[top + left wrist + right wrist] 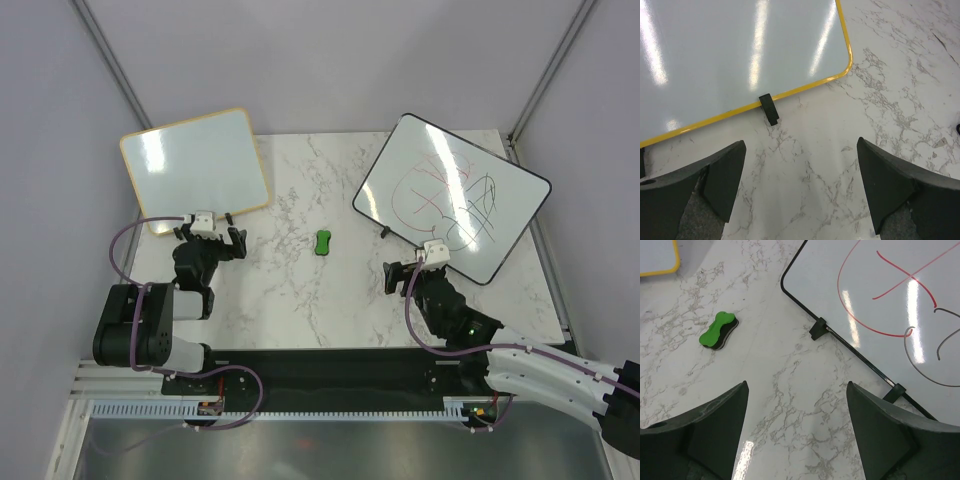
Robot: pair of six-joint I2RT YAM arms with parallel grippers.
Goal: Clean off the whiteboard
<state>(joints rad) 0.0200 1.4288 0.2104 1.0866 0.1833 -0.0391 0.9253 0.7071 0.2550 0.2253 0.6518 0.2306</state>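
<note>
The whiteboard sits skewed at the right of the surface, its long axis running from far-left to near-right. The left pincer and the right pincer both gape wide, holding nothing.

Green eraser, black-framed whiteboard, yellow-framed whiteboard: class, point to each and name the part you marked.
Green eraser (718,331): right wrist view, its green top.
Black-framed whiteboard (450,197): top external view, middle of the scribbled surface.
Yellow-framed whiteboard (740,55): left wrist view, blank white surface.

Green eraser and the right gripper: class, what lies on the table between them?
Nothing: bare marble tabletop separates the green eraser from the right gripper, clearest in the right wrist view.
</note>
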